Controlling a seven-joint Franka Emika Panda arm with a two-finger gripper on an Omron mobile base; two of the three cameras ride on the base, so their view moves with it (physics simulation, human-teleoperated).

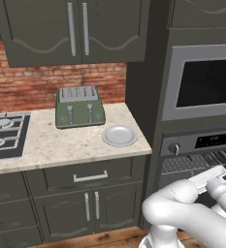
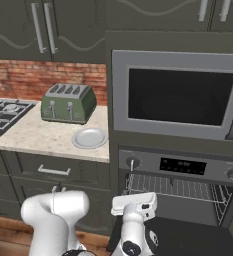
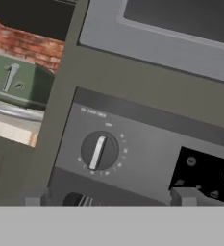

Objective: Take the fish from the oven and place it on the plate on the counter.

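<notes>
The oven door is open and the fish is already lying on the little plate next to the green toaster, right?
Not quite. The oven door is open, but the plate beside the green toaster has nothing on it, as the left base view shows.
</notes>
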